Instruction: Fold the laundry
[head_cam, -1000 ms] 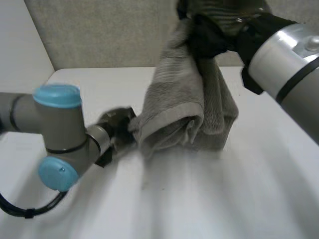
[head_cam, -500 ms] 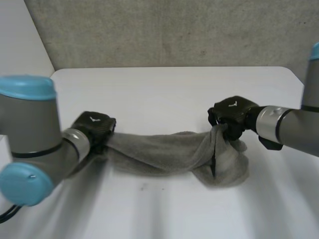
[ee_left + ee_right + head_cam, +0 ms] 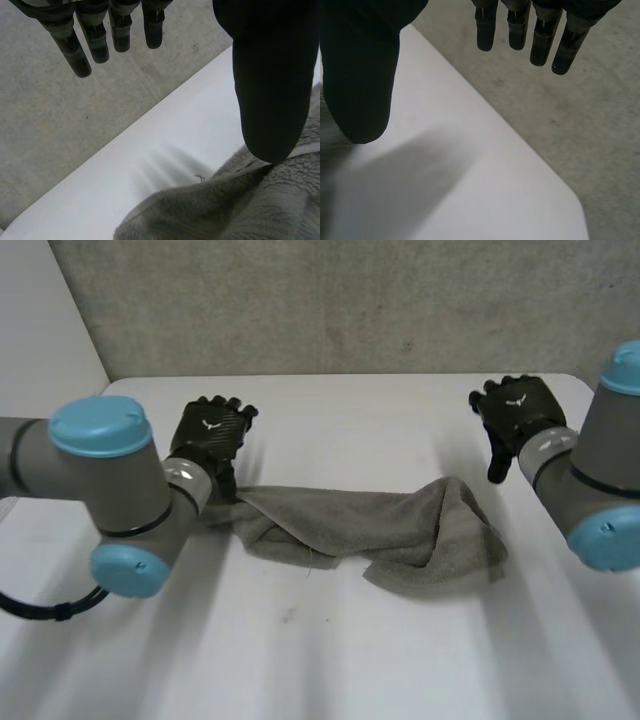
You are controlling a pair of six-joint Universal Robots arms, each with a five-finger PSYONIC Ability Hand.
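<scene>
Towel (image 3: 370, 535) lies long-ways across the tabletop (image 3: 350, 660), between your hands. Your left hand (image 3: 208, 435) is right by one end, your right hand (image 3: 515, 410) farther off. Fingers on both are wide, holding nothing.

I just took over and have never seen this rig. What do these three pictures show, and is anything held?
Two robot arms stand at a white table, each ending in a black hand. The wide picture looks down from a camera between and behind the arms; the other two come from cameras on the wrists, looking along each hand's palm. A grey towel lies bunched in a long strip on the table. The left hand is at one end of it, fingers straight. The right hand is open too, apart from the towel, near the table's far corner. Nothing is held.
</scene>
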